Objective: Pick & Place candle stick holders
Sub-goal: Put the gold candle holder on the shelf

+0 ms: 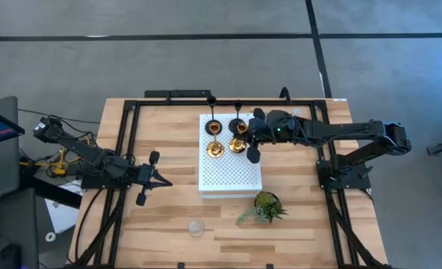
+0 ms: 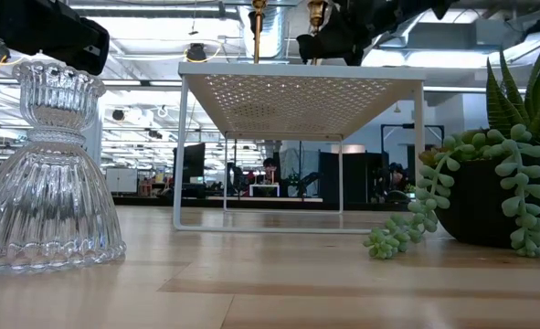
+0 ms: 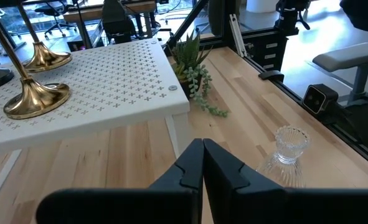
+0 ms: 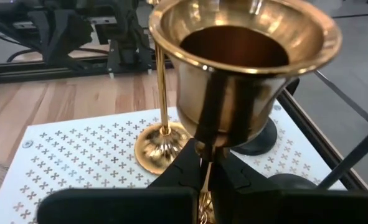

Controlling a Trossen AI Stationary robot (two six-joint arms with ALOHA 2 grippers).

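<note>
Two shiny gold holders [image 1: 215, 148] [image 1: 238, 144] and two black holders [image 1: 212, 127] [image 1: 238, 124] stand on the white perforated board [image 1: 230, 175]. My right gripper [image 1: 249, 142] reaches in from the right and is shut on the right-hand gold holder [image 4: 246, 68]. One clear glass holder [image 1: 197, 228] stands on its wide base on the table near the front edge. It also shows in the low view [image 2: 50, 174] and the left wrist view [image 3: 286, 152]. My left gripper [image 1: 165, 181] is shut and empty over the table, left of the board. My right gripper pinches the gold holder's thin stem [image 4: 203, 163] between its two fingers, just below the cup. The fingers come about level from the table's right side and lie across the stem. The holder stays upright; its base shows beside the gripper.
A small green plant in a dark pot [image 1: 264, 208] stands on the table in front of the board's right corner. The board stands raised on thin legs [image 2: 180, 155]. A black frame [image 1: 127, 142] runs along the table's edges. Bare wood lies at the front left.
</note>
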